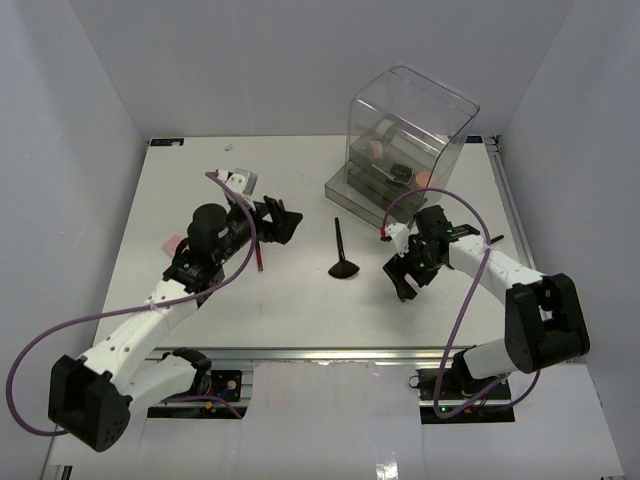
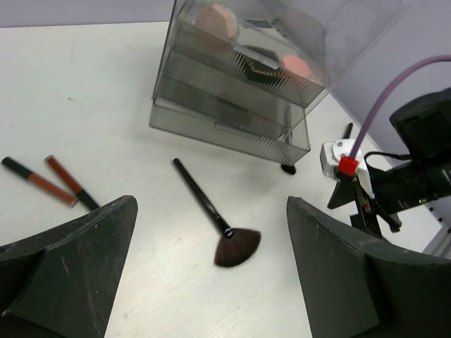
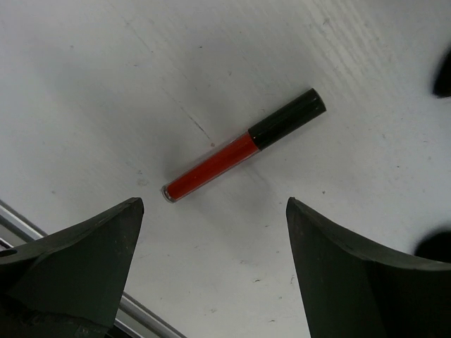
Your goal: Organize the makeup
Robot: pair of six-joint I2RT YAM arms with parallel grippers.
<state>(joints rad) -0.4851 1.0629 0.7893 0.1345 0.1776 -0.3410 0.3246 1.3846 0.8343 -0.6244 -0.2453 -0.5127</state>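
A black fan-headed brush [image 1: 341, 256] lies mid-table; in the left wrist view it [image 2: 213, 215] lies beyond my open, empty left gripper [image 2: 211, 204], which hovers left of it [image 1: 283, 220]. Two dark-red pencil sticks [image 2: 53, 182] lie side by side on the left; one shows from above [image 1: 259, 256]. My right gripper [image 3: 215, 208] is open and empty, above the table, just short of a red tube with a black cap [image 3: 243, 144]. From above, the right gripper [image 1: 402, 280] hides that tube. A pink octagonal puff [image 2: 215, 17] and a black compact [image 2: 259, 60] sit in the clear box.
The clear plastic drawer box [image 1: 405, 140] stands at the back right. A small pink thing [image 1: 172, 243] lies left of the left arm. The table's metal front rail [image 3: 141, 313] runs close below the right gripper. The right arm [image 2: 423, 169] is at the right of the left wrist view.
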